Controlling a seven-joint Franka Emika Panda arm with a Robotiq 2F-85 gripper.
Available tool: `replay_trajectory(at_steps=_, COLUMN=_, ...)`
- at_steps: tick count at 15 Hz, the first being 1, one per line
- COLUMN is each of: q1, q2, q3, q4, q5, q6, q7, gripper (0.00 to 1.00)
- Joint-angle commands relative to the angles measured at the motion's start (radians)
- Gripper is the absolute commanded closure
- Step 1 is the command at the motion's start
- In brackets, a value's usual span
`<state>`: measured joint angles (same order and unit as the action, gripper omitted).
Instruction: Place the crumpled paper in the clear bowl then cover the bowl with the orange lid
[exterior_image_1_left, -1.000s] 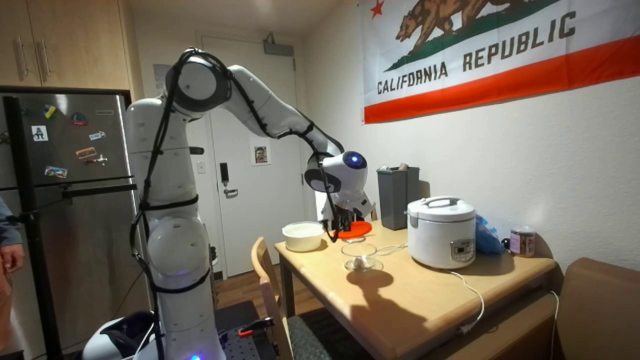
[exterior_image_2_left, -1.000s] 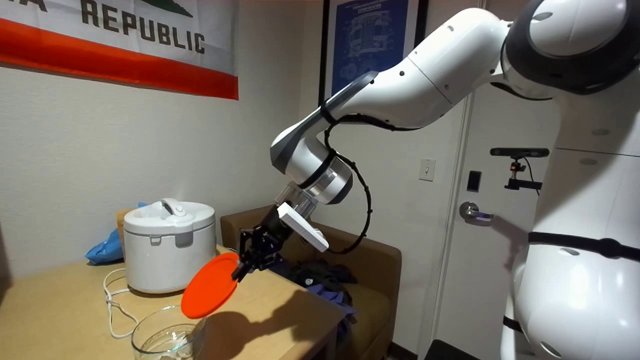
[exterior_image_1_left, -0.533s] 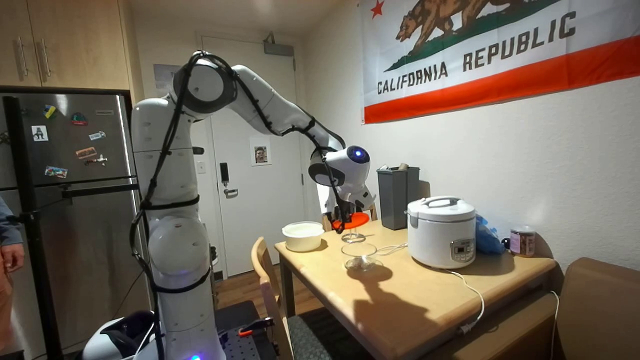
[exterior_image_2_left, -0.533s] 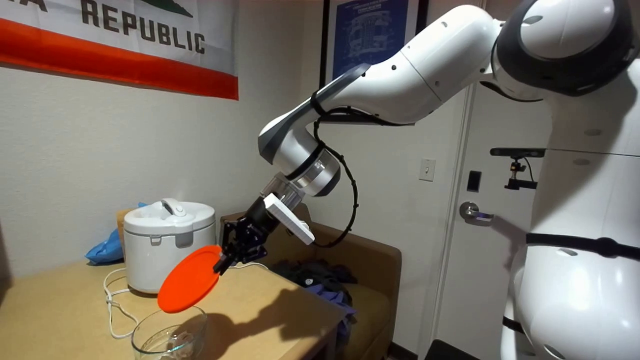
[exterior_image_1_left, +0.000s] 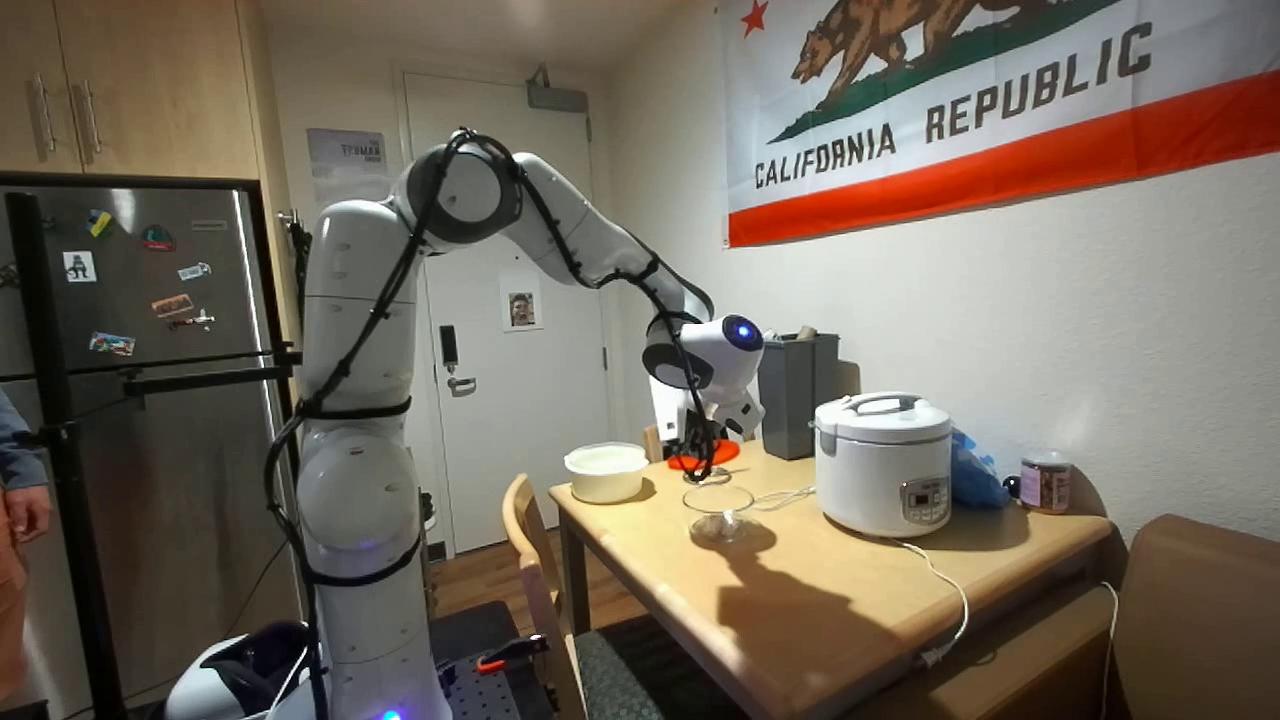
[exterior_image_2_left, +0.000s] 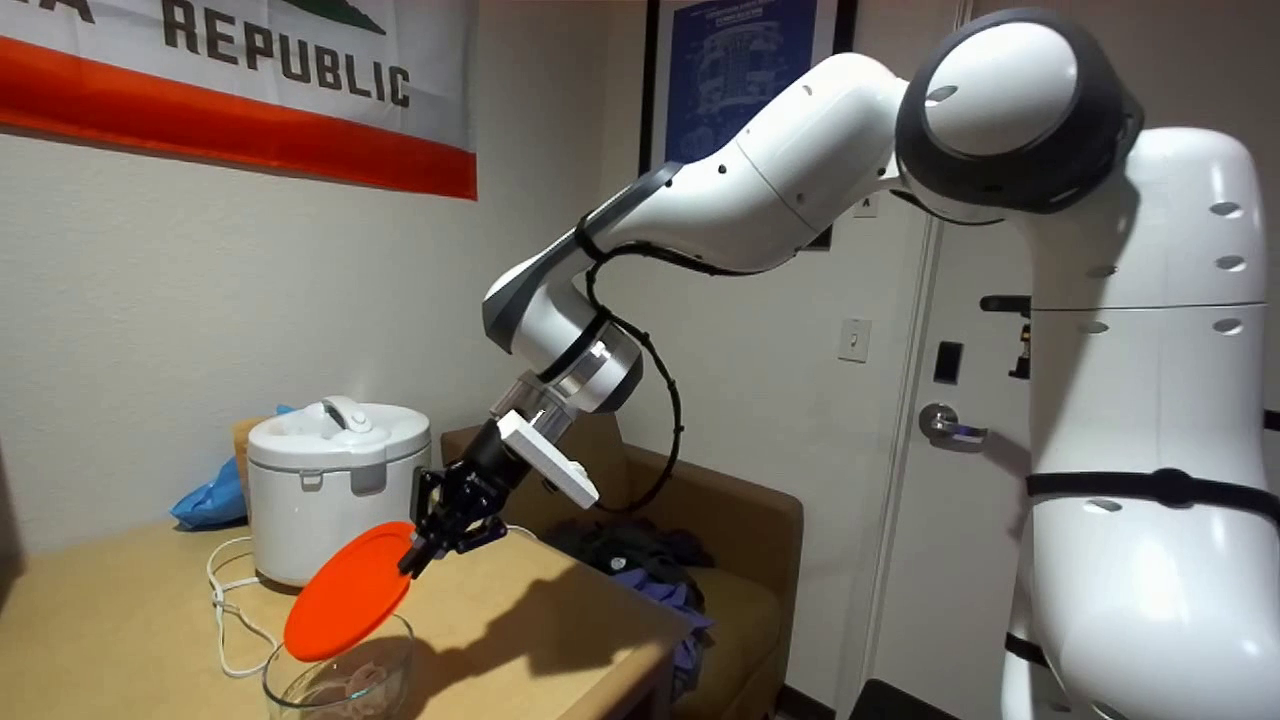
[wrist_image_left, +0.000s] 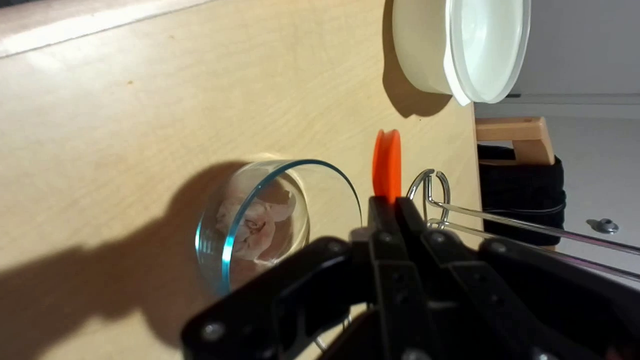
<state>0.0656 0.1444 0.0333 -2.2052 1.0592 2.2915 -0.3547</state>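
At the lower right of the wrist view, the black, jointed end effector (wrist_image_left: 394, 206) pinches the rim of the thin, smooth orange lid (wrist_image_left: 387, 162), seen edge-on near the centre. Left of it, the round clear bowl (wrist_image_left: 227, 247) stands on the pale, wood-grained table (wrist_image_left: 125, 115), the crumpled paper (wrist_image_left: 252, 231) inside, all folds. At the lower left of an exterior view, below the rounded rice cooker (exterior_image_2_left: 330, 505), the lid's tilted disc overlaps the clear bowl's rim; whether they touch, I cannot tell.
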Motion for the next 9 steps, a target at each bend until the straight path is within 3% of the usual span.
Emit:
replay_trajectory(at_steps=1, q1=-0.022, q2=0.072, q3=0.009, q4=0.065, q5=0.011, q6=-0.041, q7=-0.013, gripper=0.96)
replay_trajectory(at_steps=9, q1=-0.067, q2=0.152, q3=0.008, q4=0.105, q5=0.09, q6=-0.132, q7=-0.057, gripper=0.96)
